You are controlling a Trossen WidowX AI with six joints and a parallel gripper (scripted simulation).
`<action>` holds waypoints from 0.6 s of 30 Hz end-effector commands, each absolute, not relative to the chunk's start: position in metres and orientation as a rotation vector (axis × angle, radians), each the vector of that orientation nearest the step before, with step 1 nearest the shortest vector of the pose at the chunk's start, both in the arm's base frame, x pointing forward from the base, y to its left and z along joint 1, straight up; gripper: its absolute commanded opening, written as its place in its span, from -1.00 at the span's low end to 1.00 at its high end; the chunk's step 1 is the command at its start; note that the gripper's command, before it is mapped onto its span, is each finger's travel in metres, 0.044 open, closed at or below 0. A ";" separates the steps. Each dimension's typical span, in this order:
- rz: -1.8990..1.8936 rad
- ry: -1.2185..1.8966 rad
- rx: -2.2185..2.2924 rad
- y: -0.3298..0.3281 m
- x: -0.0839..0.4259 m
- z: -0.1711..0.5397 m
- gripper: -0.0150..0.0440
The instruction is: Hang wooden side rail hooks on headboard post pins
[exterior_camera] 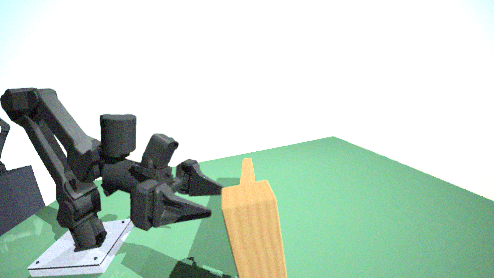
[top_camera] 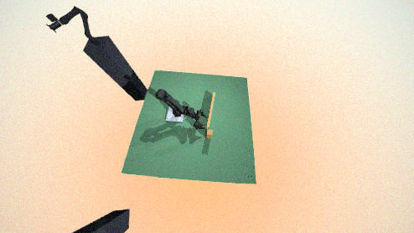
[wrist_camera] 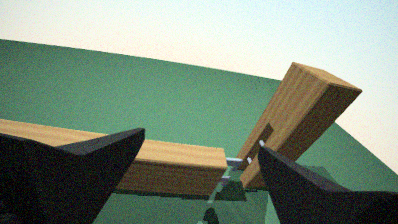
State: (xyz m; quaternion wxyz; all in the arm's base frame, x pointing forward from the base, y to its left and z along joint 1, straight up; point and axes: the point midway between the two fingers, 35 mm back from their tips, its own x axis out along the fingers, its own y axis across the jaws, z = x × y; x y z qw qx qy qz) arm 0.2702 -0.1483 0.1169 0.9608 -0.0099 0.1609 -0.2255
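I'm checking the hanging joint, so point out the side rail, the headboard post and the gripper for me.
Side rail (wrist_camera: 175, 172): wrist view, its side near the hooked end.
Headboard post (exterior_camera: 255, 230) : exterior view, its broad face.
Gripper (exterior_camera: 216, 201): exterior view, midway between its open fingertips.

Green table (top_camera: 235, 161) (exterior_camera: 380, 215) (wrist_camera: 165, 95); white base plate (top_camera: 174, 121) (exterior_camera: 55, 262) flat on it.

1. Table (top_camera: 235, 163) (exterior_camera: 400, 225) (wrist_camera: 150, 90): bears base plate (top_camera: 169, 119) (exterior_camera: 45, 265), post (top_camera: 209, 134) (exterior_camera: 255, 225) (wrist_camera: 300, 110).
2. Arm (top_camera: 169, 101) (exterior_camera: 67, 127): on base plate, left of post in exterior view.
3. Rail (top_camera: 211, 109) (exterior_camera: 247, 172) (wrist_camera: 185, 155): behind post, exterior view; left of post, wrist view.
4. Hook (wrist_camera: 234, 162): at rail's post-side end.
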 end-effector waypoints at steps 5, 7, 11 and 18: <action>-0.784 0.232 0.246 -0.181 0.214 0.098 1.00; -0.784 0.232 0.246 -0.181 0.214 0.098 1.00; -0.784 0.232 0.246 -0.181 0.214 0.098 1.00; -0.784 0.232 0.246 -0.181 0.214 0.098 1.00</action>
